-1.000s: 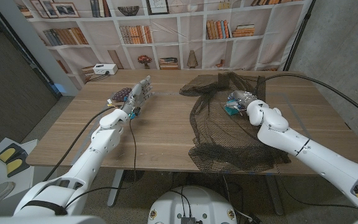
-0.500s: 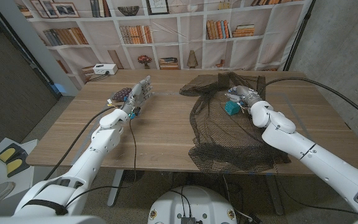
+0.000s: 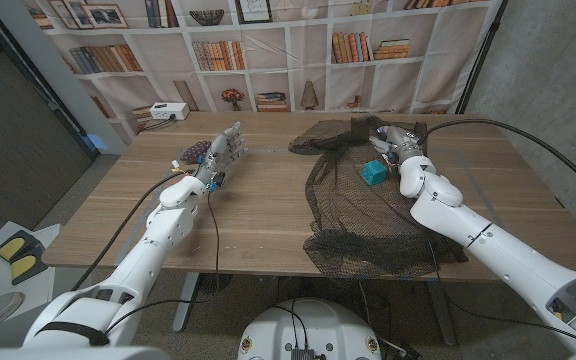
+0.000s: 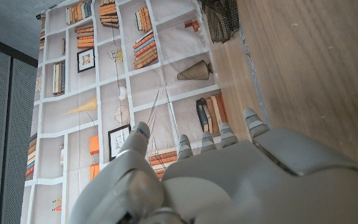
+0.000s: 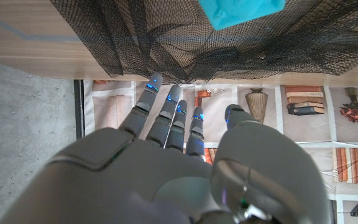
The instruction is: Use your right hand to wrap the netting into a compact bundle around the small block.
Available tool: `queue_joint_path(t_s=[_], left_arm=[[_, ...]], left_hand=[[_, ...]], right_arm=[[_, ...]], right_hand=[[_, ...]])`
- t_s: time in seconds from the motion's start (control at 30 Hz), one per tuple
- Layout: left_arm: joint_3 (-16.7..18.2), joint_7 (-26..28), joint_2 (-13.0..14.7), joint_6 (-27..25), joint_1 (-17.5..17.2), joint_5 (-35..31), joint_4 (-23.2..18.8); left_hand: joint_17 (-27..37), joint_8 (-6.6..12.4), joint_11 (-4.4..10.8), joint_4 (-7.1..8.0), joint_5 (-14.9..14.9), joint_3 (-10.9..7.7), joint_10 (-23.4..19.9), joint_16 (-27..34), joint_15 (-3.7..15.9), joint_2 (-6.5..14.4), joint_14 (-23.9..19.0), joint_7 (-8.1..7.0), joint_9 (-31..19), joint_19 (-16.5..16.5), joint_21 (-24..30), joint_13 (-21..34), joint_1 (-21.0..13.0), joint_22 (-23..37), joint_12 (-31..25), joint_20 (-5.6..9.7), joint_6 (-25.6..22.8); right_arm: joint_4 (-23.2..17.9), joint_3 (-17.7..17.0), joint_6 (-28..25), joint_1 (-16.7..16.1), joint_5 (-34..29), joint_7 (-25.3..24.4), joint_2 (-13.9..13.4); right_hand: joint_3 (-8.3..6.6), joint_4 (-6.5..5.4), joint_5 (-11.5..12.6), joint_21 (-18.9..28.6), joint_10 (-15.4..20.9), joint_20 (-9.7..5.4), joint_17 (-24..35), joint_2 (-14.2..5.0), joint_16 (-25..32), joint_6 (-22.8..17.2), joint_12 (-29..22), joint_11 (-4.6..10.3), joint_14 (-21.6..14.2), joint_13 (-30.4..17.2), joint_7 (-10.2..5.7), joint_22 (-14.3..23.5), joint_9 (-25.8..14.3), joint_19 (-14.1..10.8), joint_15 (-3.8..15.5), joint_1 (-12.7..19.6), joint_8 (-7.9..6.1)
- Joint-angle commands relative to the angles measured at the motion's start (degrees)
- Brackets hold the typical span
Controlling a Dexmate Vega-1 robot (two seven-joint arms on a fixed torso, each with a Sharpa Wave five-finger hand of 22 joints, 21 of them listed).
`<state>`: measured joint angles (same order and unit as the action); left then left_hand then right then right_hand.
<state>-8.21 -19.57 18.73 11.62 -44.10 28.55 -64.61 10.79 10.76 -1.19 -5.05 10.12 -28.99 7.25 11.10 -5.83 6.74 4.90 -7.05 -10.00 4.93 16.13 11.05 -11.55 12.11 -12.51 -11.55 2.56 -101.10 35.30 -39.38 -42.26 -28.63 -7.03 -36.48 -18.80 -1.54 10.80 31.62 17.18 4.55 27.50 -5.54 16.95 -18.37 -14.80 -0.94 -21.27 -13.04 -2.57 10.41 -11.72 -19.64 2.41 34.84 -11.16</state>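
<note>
head view: since a second ago the right hand [image 3: 392, 141] has moved off the teal block [image 3: 372, 172] toward the table's far edge, leaving the block uncovered on the black netting [image 3: 368, 205]; its fingers are held in the air above the bunched far part of the net. the left hand [image 3: 224, 152] has stayed raised, fingers apart, holding nothing, over bare wooden table [image 3: 258, 200]. right wrist view: the fingers [image 5: 166, 115] are extended and slightly spread just beside the netting's edge, block beyond.
</note>
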Motion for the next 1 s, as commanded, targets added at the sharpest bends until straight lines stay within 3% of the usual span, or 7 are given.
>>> queue_joint_path(t_s=[0.03, 0.23, 0.4, 1.0], left_arm=[[0.58, 0.33, 0.21, 1.18, -1.02, 0.20, -1.56], [0.83, 0.66, 0.41, 1.59, -1.65, 0.31, -2.80], [0.93, 0.82, 0.48, 1.90, -1.97, 0.40, -3.33], [1.21, 2.15, 1.14, 2.07, -4.04, 0.49, -7.18]], left_hand=[[0.22, 0.07, -0.07, -0.07, 0.25, -0.41, -0.50, 0.31, -0.07, 0.05, -0.78, 0.05, -0.28, -0.52, 0.07, 0.20, 0.38, 0.16, -0.13, -0.26, -0.40], [0.19, 0.29, 0.15, -0.14, 0.27, -0.50, -1.05, 0.44, -0.19, 0.04, -1.26, 0.05, -0.28, -0.82, 0.17, 0.20, 0.35, 0.16, -0.31, -0.42, -1.07], [0.18, 0.31, 0.12, -0.19, 0.29, -0.56, -1.20, 0.45, -0.09, 0.03, -1.41, -0.16, -0.28, -0.94, 0.20, 0.20, 0.33, 0.16, -0.33, -0.43, -1.29], [0.14, 0.29, 0.05, -0.35, 0.30, -0.73, -1.87, 0.16, 0.03, -0.08, -1.15, -0.15, -0.28, -1.04, 0.19, 0.19, 0.32, 0.16, -0.46, -0.56, -1.74]], right_arm=[[6.04, 5.06, -3.59, 7.38, -3.08, 1.79, 1.86], [9.61, 6.60, -3.65, 10.46, -3.72, 2.89, 2.98], [12.62, 7.81, -3.72, 12.78, -4.04, 4.27, 3.78], [28.22, 12.18, -3.09, 21.12, -4.18, 7.62, 8.77]], right_hand=[[0.81, 0.83, -0.12, -1.84, -1.34, 2.16, -0.08, 1.00, -1.71, 0.86, 0.73, 0.12, 3.69, -0.27, -0.01, 0.09, -0.16, 3.97, 0.48, -0.32, -0.02], [1.65, 1.19, -0.10, -2.92, -2.87, 3.62, -0.33, 1.50, -2.83, 1.59, 1.49, 0.21, 6.31, -0.35, -0.13, 0.00, -0.21, 5.57, 0.21, -1.00, -0.11], [2.37, 1.35, -0.05, -4.12, -4.46, 2.96, -0.57, 1.79, -3.81, 2.49, 2.19, 0.36, 8.80, -0.41, -0.30, -0.03, -0.24, 7.52, -0.42, -1.73, -0.09], [3.23, 2.89, 0.37, -6.12, -10.05, 1.49, -1.32, 1.68, -5.41, 8.34, 3.74, 0.28, 14.14, -0.54, -0.18, -0.02, -0.20, 9.54, -1.64, -1.66, 0.66]])
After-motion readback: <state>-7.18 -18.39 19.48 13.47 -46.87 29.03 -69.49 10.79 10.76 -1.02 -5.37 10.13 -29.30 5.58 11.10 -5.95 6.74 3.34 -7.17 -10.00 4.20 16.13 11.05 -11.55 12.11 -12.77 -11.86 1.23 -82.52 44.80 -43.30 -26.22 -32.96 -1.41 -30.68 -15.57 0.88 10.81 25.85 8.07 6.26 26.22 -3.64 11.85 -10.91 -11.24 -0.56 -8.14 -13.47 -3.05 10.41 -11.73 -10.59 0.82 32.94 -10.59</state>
